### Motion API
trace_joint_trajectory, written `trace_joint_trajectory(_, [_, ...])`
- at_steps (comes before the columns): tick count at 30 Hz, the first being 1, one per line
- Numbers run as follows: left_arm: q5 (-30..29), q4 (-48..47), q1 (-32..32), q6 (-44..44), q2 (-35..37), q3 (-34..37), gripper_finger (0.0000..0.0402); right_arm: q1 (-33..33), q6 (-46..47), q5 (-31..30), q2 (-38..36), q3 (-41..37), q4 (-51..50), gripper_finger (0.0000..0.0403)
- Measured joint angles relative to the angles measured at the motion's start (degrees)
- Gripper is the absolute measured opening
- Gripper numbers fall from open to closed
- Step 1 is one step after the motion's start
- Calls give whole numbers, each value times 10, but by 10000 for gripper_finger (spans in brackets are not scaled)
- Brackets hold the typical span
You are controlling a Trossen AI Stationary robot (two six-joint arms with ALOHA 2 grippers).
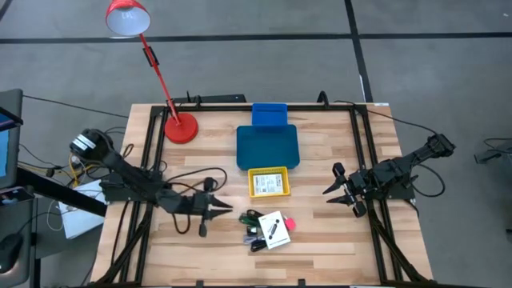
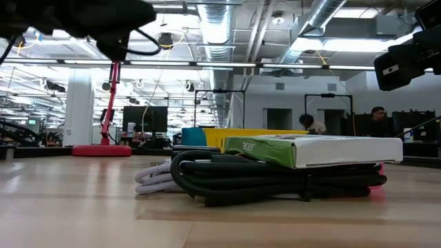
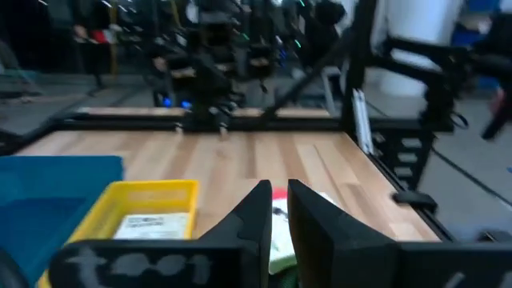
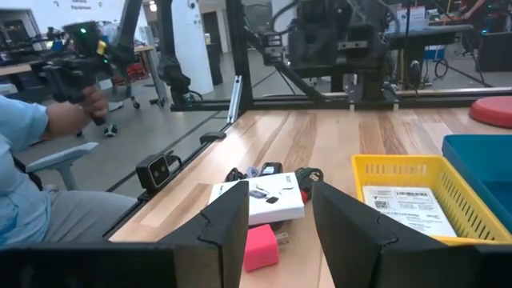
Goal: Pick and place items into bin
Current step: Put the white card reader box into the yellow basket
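The items lie in a pile near the table's front middle. The pile holds a flat white printed box with a green side, a pink-red piece, a coiled dark green cable and coiled black cable. A yellow bin stands just beyond the pile with a white printed card lying in it. My left gripper is shut and empty, left of the pile. My right gripper is open and empty, right of the pile and bin.
A blue tray and a blue box lie beyond the bin. A red desk lamp stands at the far left. A black frame runs along the table's edges. A person's hand shows beyond the table.
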State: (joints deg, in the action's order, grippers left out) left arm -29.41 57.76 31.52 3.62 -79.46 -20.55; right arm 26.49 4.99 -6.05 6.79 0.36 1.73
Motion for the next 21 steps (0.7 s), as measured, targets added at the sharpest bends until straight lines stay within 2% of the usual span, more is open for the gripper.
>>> trace_joint_trajectory(4, [-14, 50, -2, -12, -8, 29, 31, 0, 0, 0, 0, 0, 0, 133])
trace_joint_trajectory(11, [-11, 43, -11, -61, -12, 32, 32, 0, 4, 0, 0, 0, 4, 134])
trace_joint_trajectory(14, [-11, 47, -15, -93, -12, 32, 32, 1, 37, 0, 0, 0, 6, 133])
trace_joint_trajectory(21, [-10, 47, -37, -134, -12, 32, 32, 0, 7, -1, 0, 0, 91, 134])
